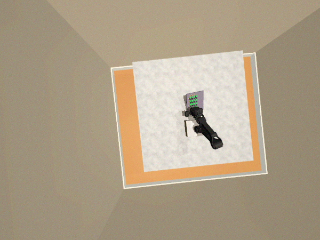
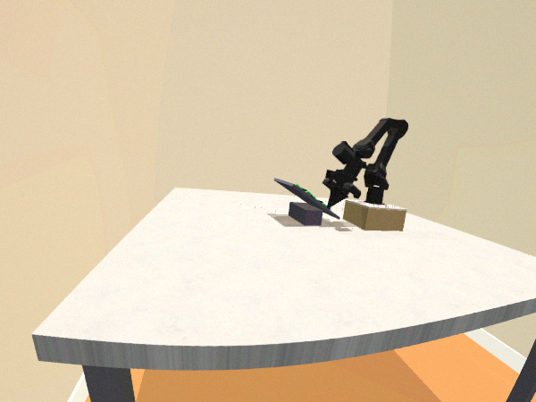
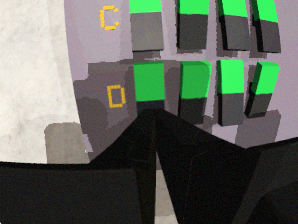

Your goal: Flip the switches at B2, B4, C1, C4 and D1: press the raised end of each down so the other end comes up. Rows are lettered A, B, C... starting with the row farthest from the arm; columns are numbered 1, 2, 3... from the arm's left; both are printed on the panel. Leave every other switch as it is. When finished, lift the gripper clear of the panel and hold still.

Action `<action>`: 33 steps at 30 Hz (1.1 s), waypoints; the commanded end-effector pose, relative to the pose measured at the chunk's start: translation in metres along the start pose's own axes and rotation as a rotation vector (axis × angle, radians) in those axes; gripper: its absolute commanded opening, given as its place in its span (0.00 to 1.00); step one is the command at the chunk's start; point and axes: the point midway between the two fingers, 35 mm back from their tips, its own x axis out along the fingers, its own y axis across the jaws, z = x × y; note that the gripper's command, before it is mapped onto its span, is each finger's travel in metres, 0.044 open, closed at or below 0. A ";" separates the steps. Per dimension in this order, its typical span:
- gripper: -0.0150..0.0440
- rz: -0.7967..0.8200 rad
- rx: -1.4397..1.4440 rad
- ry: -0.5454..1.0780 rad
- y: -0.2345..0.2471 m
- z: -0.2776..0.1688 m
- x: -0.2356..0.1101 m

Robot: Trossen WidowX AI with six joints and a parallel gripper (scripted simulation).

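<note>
The tilted purple switch panel (image 1: 200,94) (image 2: 286,185) (image 3: 87,43) rests on a dark block (image 2: 305,213) on the white table. Its rocker switches are half green, half grey. In the wrist view rows C and D show with yellow letters. Switch C1 (image 3: 145,14) and switch D1 (image 3: 149,84) sit in the leftmost column. My gripper (image 3: 152,117) (image 2: 331,205) (image 1: 192,110) is shut and empty. Its tips sit at the near, grey end of D1, at the panel's lower edge. Whether they touch it I cannot tell. Rows A and B are out of the wrist view.
The arm stands on a tan box (image 2: 375,215) (image 1: 189,128) just behind the panel's low edge. The white table (image 2: 223,268) (image 1: 165,88) stands over an orange floor (image 1: 125,120).
</note>
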 end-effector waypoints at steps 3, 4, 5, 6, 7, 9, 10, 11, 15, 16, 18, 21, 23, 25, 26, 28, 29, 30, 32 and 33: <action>0.25 0.004 -0.006 -0.001 0.001 0.000 0.001; 0.25 0.000 0.000 0.001 0.000 0.000 -0.001; 0.25 0.000 0.000 0.002 0.000 0.001 -0.005; 0.25 0.001 -0.001 0.005 0.001 0.003 -0.011; 0.25 0.002 -0.002 0.009 0.001 0.004 -0.020; 0.25 0.003 -0.004 0.018 0.001 0.005 -0.040; 0.25 0.004 -0.005 0.022 0.001 0.005 -0.050; 0.25 0.004 -0.005 0.025 0.001 0.004 -0.058; 0.25 0.005 -0.006 0.028 0.000 0.003 -0.065; 0.25 0.005 -0.006 0.028 0.000 0.003 -0.065; 0.25 0.004 -0.006 0.028 -0.002 0.010 -0.066; 0.25 0.003 -0.007 0.028 -0.015 0.044 -0.069; 0.25 0.002 -0.007 0.024 -0.027 0.066 -0.070; 0.25 0.001 -0.008 0.022 -0.032 0.073 -0.070; 0.25 0.001 -0.008 0.022 -0.032 0.073 -0.070; 0.25 0.001 -0.008 0.022 -0.032 0.073 -0.070; 0.25 0.001 -0.008 0.022 -0.032 0.073 -0.070; 0.25 0.001 -0.008 0.022 -0.032 0.073 -0.070; 0.25 0.001 -0.008 0.022 -0.032 0.073 -0.070; 0.25 0.001 -0.008 0.022 -0.032 0.073 -0.070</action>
